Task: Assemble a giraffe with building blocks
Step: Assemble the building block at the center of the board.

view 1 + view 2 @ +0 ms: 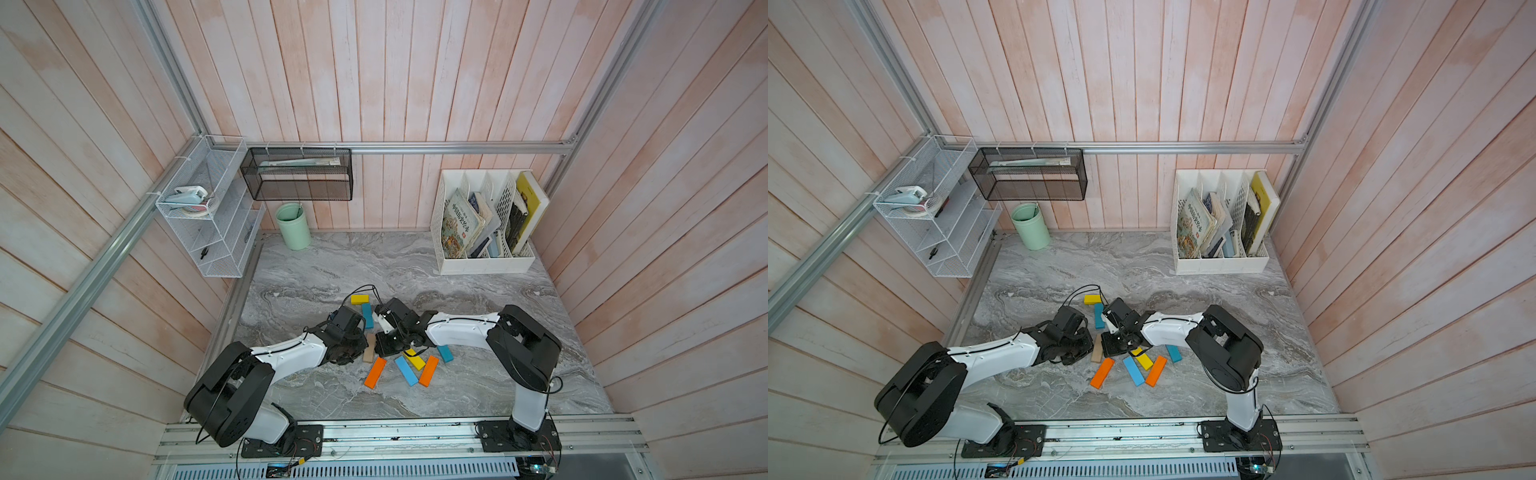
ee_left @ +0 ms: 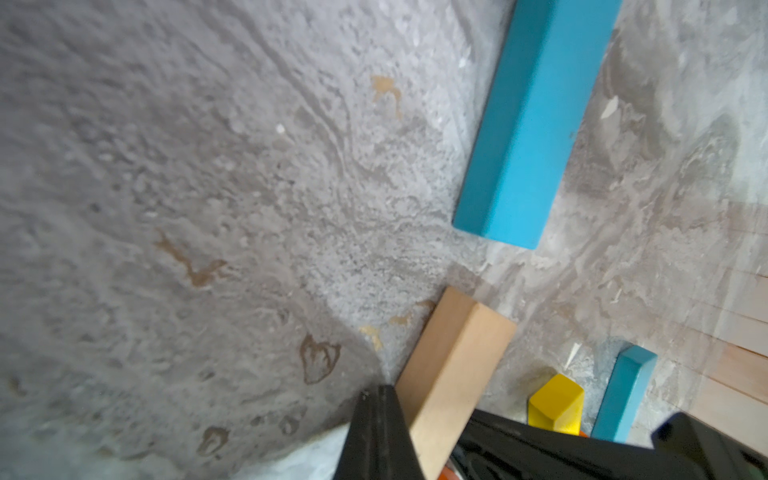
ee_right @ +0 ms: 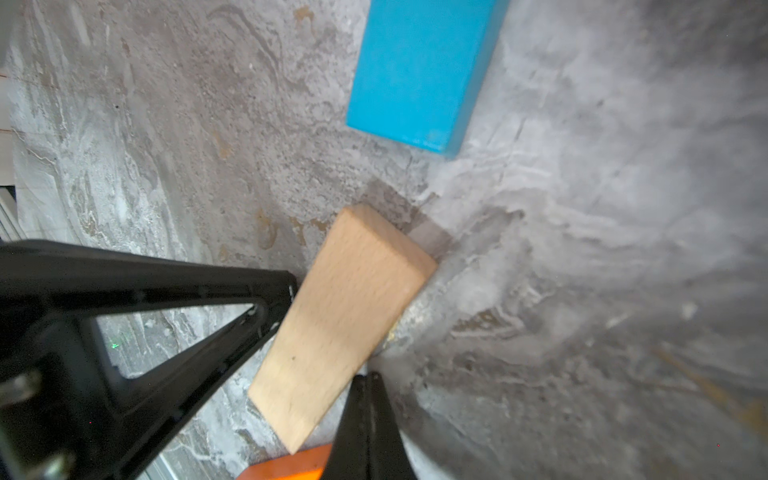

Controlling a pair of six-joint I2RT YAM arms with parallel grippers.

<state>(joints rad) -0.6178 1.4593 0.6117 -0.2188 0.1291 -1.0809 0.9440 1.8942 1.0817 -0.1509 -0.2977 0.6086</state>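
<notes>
A yellow block (image 1: 360,299) lies crosswise, and a teal block (image 1: 367,315) runs from it toward the near side. A short gap nearer lies the tan block (image 1: 369,353) (image 2: 453,365) (image 3: 345,316), slightly tilted. My left gripper (image 2: 380,401) is shut, its tip against one long side of the tan block. My right gripper (image 3: 368,388) is shut at the opposite side. Neither holds anything. Nearer lie an orange block (image 1: 375,372), a light blue block (image 1: 406,370), a second yellow block (image 1: 415,359), a second orange block (image 1: 429,371) and a second teal block (image 1: 444,353).
A mint green cup (image 1: 293,226) stands at the back left. A white file holder (image 1: 482,262) with books is at the back right. A white wire rack (image 1: 208,216) and a black mesh basket (image 1: 297,174) hang on the walls. A metal rail (image 1: 395,432) runs along the front.
</notes>
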